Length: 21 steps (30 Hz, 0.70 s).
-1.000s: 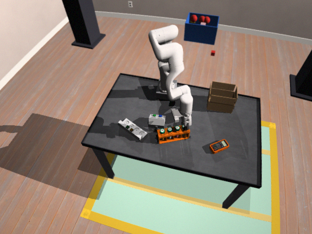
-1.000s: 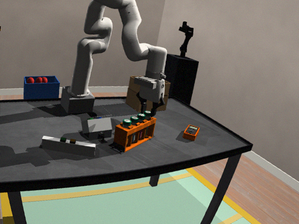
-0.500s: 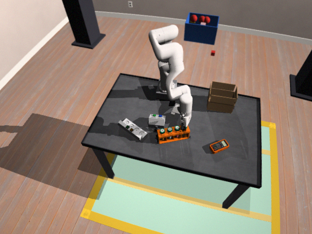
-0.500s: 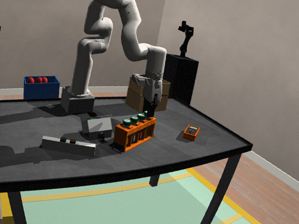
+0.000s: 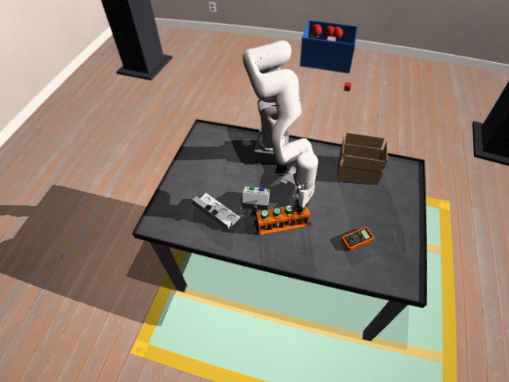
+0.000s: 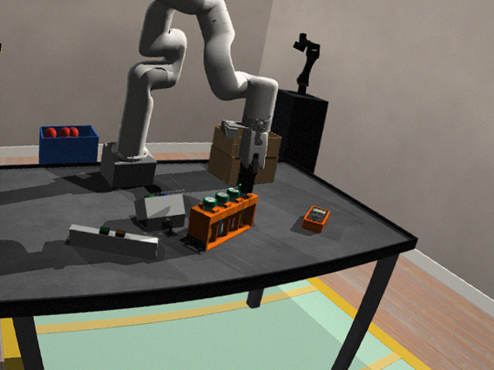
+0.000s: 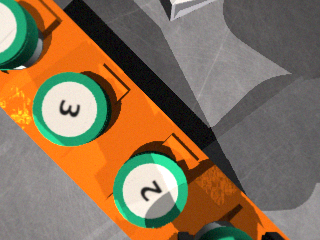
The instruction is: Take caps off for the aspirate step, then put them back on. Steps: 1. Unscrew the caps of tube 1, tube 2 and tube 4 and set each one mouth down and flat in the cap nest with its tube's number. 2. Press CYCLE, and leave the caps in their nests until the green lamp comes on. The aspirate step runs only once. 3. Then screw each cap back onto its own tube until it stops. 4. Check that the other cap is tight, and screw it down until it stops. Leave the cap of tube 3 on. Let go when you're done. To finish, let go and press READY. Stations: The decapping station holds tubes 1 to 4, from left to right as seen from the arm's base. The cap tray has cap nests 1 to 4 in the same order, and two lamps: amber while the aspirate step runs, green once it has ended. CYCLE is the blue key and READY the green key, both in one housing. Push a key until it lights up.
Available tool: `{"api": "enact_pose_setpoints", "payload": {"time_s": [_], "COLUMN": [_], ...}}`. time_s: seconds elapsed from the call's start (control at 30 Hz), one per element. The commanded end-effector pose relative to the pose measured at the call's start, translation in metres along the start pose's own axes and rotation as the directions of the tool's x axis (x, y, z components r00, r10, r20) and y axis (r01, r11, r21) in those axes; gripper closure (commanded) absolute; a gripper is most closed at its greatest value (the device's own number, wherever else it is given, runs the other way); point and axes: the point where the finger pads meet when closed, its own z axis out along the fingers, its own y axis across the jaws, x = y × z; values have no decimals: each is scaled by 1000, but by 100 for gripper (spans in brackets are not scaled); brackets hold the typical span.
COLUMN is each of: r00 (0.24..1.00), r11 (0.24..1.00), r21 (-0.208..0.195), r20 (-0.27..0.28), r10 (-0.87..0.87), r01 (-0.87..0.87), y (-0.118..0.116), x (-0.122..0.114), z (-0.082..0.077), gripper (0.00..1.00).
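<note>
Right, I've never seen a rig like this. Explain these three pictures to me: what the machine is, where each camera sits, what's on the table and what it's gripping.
The white machine is a jointed robot arm bolted to a dark table. It ends in a two-fingered gripper.

One picture looks down from above, one looks from the side, and one comes from a camera on the arm's wrist, pointing straight down.

On the table are:
- an orange rack of four tubes with green caps
- a white cap tray
- a grey key housing
- an orange multimeter
- a cardboard box

The gripper is shut on the cap of tube 1, at the end of the rack. The wrist view shows that cap at its bottom edge, beside cap 2 and cap 3.
</note>
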Motion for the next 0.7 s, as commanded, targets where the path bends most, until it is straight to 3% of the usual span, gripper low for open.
{"api": "enact_pose_setpoints", "payload": {"time_s": [0.0, 0.3, 0.47, 0.67], "r00": [1000, 999, 956, 829], "r11": [1000, 999, 956, 829], "r21": [3, 3, 3, 3], "r20": [1, 1, 0, -1], "r10": [1, -49, -295, -560], "r01": [-1, 49, 295, 560], "y": [-1, -1, -1, -1], "x": [-1, -1, -1, -1], "z": [-1, -1, -1, -1], "gripper": [100, 100, 100, 100]}}
